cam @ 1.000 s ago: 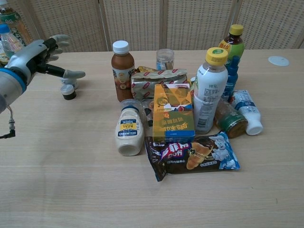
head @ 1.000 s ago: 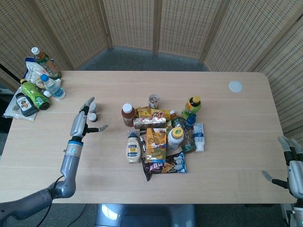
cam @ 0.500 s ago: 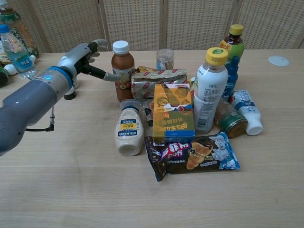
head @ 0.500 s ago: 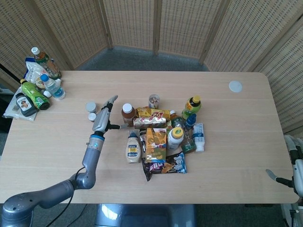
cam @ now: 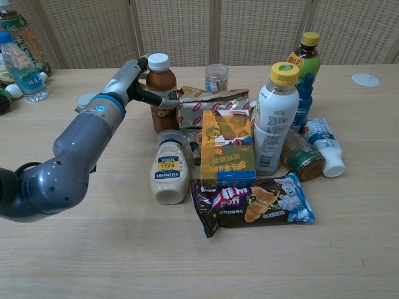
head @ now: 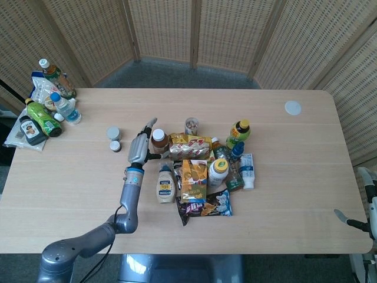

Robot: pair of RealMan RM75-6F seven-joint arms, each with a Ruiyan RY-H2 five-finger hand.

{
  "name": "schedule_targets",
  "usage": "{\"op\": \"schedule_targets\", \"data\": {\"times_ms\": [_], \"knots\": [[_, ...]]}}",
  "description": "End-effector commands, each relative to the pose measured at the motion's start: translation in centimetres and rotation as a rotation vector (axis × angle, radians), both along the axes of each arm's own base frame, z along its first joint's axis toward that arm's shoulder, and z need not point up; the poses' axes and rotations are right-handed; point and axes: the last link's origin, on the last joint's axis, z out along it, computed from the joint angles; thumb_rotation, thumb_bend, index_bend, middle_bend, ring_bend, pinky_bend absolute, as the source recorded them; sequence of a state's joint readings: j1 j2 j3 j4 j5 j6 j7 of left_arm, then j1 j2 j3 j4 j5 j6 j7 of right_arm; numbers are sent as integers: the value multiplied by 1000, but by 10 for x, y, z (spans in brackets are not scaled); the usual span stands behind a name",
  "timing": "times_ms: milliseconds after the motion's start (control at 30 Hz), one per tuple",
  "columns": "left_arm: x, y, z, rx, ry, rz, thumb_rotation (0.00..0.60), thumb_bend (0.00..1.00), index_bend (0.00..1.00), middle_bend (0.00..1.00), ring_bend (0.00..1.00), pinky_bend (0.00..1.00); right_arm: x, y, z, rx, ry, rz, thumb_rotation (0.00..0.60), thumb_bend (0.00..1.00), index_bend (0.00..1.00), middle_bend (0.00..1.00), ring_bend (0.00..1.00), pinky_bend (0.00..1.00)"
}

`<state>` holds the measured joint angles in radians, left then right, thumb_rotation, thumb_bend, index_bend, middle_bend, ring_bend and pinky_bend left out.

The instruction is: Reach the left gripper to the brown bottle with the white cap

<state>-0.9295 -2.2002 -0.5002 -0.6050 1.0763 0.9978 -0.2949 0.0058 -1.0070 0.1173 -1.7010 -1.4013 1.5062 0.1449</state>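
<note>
The brown bottle with the white cap (head: 158,142) stands upright at the left end of the clutter in mid-table, also clear in the chest view (cam: 161,93). My left hand (head: 141,146) is right beside the bottle's left side, fingers stretched out and apart, holding nothing. In the chest view the left hand (cam: 134,82) lies level with the bottle's shoulder, and its thumb reaches across the front of the bottle; I cannot tell whether it touches. My right hand (head: 363,207) shows only partly at the lower right edge, off the table, fingers apart and empty.
Tight against the bottle are a gold foil pack (cam: 209,103) and a mayonnaise jar (cam: 169,171). A yellow box (cam: 227,149), a chocolate snack bag (cam: 255,202) and tall bottles (cam: 274,118) fill the middle. Two small jars (head: 113,139) stand left of my hand. Several bottles (head: 44,112) crowd the far left edge.
My left arm has swung right across the table, from beside the small jars to the brown bottle's side. The right hand has slid further out of the frame.
</note>
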Motion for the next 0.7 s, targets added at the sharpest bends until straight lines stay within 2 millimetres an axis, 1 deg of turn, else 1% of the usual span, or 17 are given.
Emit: {"op": "schedule_targets", "data": {"times_ms": [33,100,167,300,400,500,533,700], "knots": [[8,-3,-6,45,-12,5,600,111,712,907,752,711,0,0,0,1,-1,2,600,0,0,0,0,0],[8,-2,-5,52,-16,4,600,122,747,936,768,726,0,0,0,2,-1,2,600,0,0,0,0,0],[7,-1,-2,70,-22,1,600,123,755,940,771,727,0,0,0,3,-2,3,600,0,0,0,0,0],[7,2,14,129,-31,-20,600,128,759,942,771,728,2,1,0,0,0,9,600,0,0,0,0,0],[6,6,34,185,-50,-33,600,130,761,941,770,728,2,2,0,2,1,10,600,0,0,0,0,0],[6,8,58,242,-51,-51,600,133,761,943,770,728,4,3,-1,6,5,16,600,0,0,0,0,0],[7,9,71,263,-55,-58,600,135,762,944,770,728,5,3,-1,6,6,19,600,0,0,0,0,0],[13,-1,117,318,-50,-109,600,149,753,935,764,727,9,4,-4,15,9,33,600,0,0,0,0,0]]}}
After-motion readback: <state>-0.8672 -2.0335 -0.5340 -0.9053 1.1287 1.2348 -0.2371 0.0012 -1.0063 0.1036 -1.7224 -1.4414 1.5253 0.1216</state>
